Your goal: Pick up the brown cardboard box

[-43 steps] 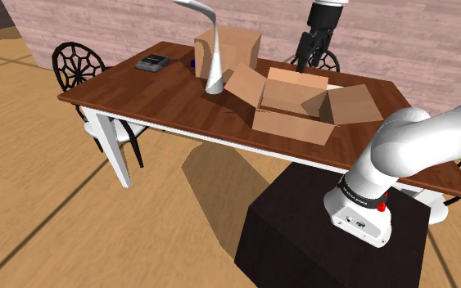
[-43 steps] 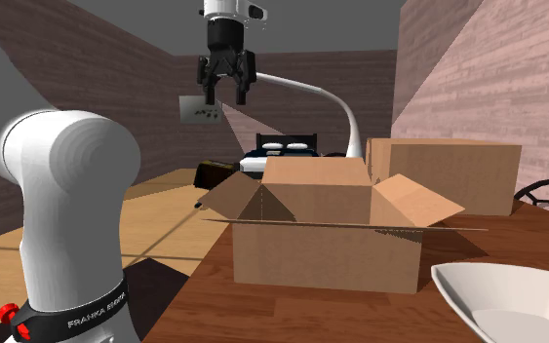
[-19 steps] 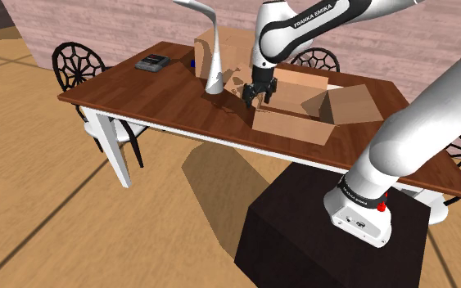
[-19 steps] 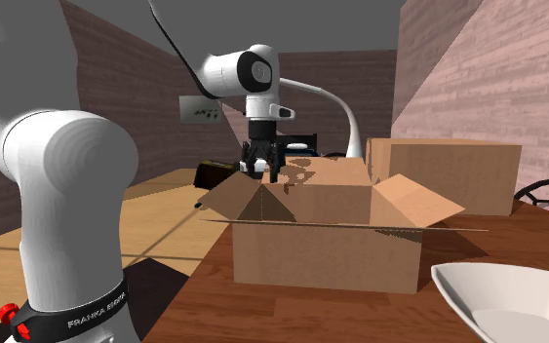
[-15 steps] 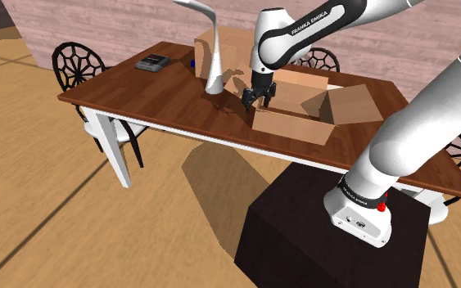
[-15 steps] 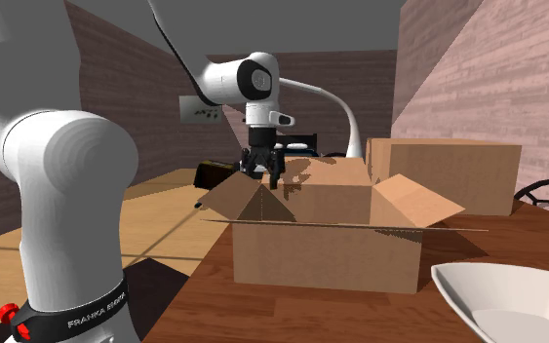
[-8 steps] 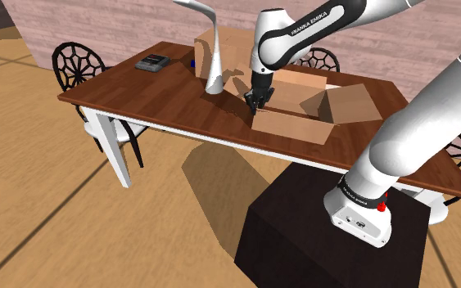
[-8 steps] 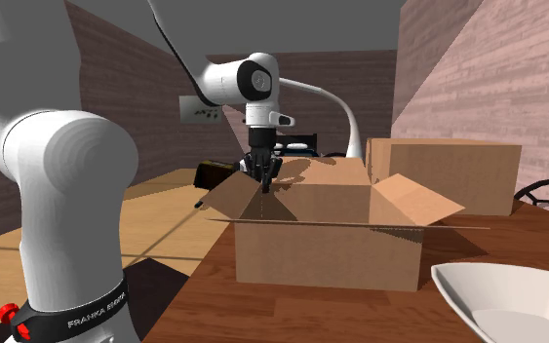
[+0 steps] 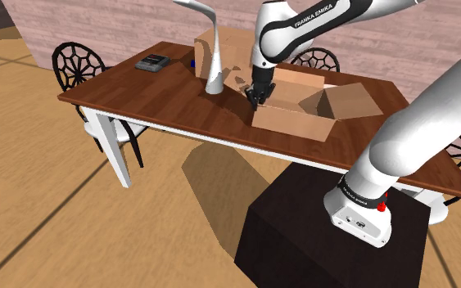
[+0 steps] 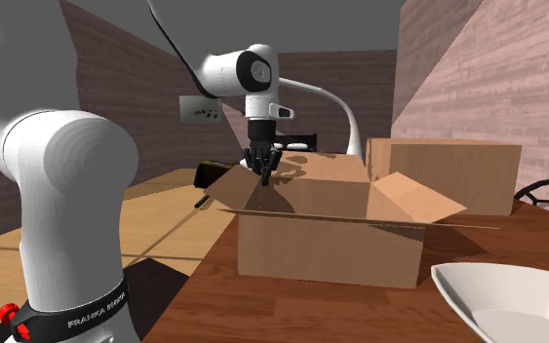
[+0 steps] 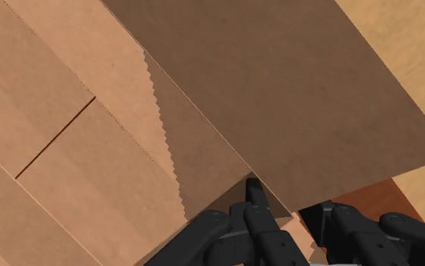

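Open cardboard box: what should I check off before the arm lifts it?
1. End effector shut on the flap: ok, it clasps the flap's edge.
2. Depth of grip: not ok, only the flap's corner is pinched, so it may bend or slip.
3. Base of the open box off the table: cannot tell.
4. Lamp apart from the end effector: ok.
5. White bowl apart from the open box: ok.
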Robot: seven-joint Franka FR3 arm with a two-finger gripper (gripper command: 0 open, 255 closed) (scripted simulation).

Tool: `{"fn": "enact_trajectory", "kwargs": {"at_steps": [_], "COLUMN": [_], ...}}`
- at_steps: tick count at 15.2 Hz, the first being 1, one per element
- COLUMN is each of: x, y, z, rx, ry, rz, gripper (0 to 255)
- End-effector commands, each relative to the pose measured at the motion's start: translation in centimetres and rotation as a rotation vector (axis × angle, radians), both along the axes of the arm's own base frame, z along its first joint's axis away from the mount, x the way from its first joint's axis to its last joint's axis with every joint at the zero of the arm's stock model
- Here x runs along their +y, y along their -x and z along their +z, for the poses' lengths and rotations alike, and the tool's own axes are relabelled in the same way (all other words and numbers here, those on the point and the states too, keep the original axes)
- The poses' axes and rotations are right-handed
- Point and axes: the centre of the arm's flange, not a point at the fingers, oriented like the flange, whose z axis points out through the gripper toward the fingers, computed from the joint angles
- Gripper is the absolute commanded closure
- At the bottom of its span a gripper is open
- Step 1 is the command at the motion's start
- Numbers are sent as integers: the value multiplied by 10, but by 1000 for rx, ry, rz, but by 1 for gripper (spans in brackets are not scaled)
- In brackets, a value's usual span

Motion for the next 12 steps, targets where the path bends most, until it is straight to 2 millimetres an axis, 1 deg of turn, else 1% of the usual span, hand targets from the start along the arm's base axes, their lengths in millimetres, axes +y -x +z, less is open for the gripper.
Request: {"fn": "enact_trajectory", "kwargs": {"at_steps": [1, 10, 12], "x": [-1, -1, -1], "y": [0, 0, 0], "z": [11, 59, 60], "rx": [0, 0, 0], "ry": [0, 0, 0], "rz": [0, 0, 0], "gripper": [255, 255, 255]}}
